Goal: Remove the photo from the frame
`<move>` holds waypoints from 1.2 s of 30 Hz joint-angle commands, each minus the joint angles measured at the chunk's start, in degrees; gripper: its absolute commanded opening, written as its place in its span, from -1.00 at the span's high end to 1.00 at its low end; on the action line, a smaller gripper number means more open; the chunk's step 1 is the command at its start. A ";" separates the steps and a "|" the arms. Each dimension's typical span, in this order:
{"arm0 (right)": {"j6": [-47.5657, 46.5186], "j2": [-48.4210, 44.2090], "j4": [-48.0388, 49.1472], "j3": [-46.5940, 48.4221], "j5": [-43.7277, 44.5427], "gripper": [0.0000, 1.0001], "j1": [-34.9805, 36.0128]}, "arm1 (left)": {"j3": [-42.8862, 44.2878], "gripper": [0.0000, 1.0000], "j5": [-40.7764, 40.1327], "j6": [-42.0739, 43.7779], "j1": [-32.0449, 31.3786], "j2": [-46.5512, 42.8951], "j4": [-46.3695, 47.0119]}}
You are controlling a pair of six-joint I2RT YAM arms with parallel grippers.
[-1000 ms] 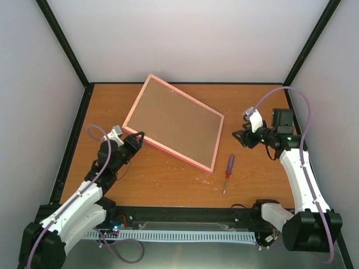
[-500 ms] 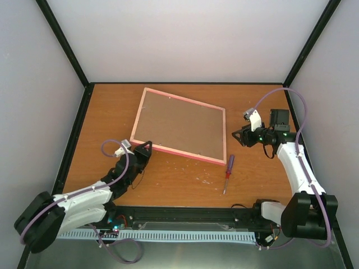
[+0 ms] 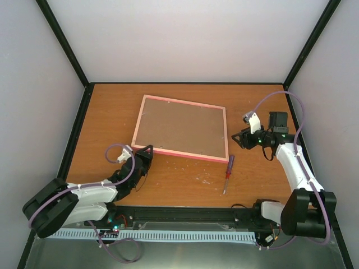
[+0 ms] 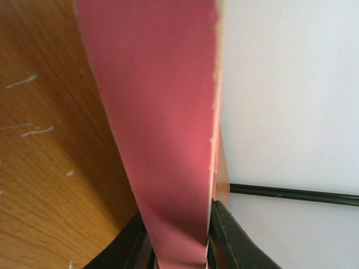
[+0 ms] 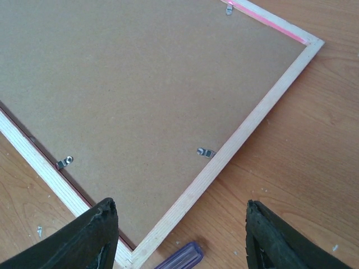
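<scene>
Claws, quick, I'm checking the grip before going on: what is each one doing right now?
Left claw: closed on the edge of the pink frame.
Right claw: open, holding nothing.

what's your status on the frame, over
Left pincer shut on frame corner. Right pincer open, touching nothing. Frame back up, photo unseen. Screwdriver beside frame.

No words, labels, brand marks, numbers or signs can be read in any view. The brown back of the frame (image 3: 182,128) and the screwdriver show only plain, unmarked surfaces, and the tabletop only scratches and flecks.
</scene>
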 commanded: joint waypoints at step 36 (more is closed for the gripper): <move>1.50 -2.81 -10.96 4.12 -5.76 -0.31 -11.26 | 41.25 -0.01 29.64 55.73 -6.26 20.03 -40.86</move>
